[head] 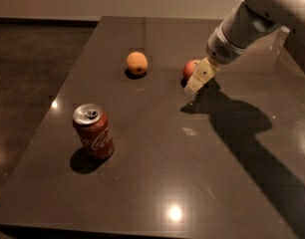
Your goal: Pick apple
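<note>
Showing the gripper (198, 78), cream-coloured, reaching down at a slant from the upper right on a bulky white arm (242, 26), well beyond the can (94, 132) and off to its right. Overlapping the right flank of the apple (190, 68); not revealing whether touching it or only passing in front. Not revealing either whether spread or closed.

Placing the apple, red, on the dark table (157, 183), beyond the can and to its right, with only its left part showing past the gripper. Resting on the tabletop, not lifted.

Placing an orange fruit (137, 62), round and plain, beyond the can and slightly to its right, nearer the can's line than the apple is and well apart from the apple. Leaving bare tabletop between the two fruits, so nothing crowding the apple on the side facing the can.

Casting a broad arm shadow (232, 118) across the tabletop to the right of the can, running from just under the gripper toward the lower right corner.

Showing the can itself standing upright, red with white lettering, silver top facing up, well apart from both fruits and from the gripper, throwing a small shadow to its own left. Keeping its contents out of sight.

Catching a bright ceiling reflection (175, 213) on the tabletop, nearer the front edge than the can and to its right. Showing dark floor (33, 73) to the left of the can, past the table edge.
</note>
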{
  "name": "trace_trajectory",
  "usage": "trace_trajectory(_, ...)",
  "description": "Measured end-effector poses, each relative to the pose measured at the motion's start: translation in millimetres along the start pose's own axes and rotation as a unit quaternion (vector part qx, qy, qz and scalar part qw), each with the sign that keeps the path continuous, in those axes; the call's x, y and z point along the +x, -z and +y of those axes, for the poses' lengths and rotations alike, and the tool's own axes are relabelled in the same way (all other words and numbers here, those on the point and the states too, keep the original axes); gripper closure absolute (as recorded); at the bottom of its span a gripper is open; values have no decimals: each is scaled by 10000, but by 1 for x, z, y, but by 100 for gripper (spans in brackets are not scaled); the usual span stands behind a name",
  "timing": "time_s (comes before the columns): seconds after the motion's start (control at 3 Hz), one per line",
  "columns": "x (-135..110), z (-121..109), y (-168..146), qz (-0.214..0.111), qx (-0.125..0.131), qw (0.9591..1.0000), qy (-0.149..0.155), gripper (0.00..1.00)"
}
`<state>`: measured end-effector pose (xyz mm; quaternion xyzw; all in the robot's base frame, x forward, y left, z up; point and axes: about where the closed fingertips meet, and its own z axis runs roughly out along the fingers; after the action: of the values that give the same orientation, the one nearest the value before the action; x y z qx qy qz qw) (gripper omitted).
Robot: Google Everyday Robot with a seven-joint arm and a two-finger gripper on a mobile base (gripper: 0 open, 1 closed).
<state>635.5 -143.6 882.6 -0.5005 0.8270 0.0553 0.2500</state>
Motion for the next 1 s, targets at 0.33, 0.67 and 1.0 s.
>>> trace_trajectory(0.33, -2, -7, -15, 89, -31, 10000, 4, 0)
trace_trajectory(0.67, 0, -14, -25, 196, -68, 9998, 5, 9)
trace_trajectory(1.0, 2, -19, -27, 279, -57, 9996, 16, 25)
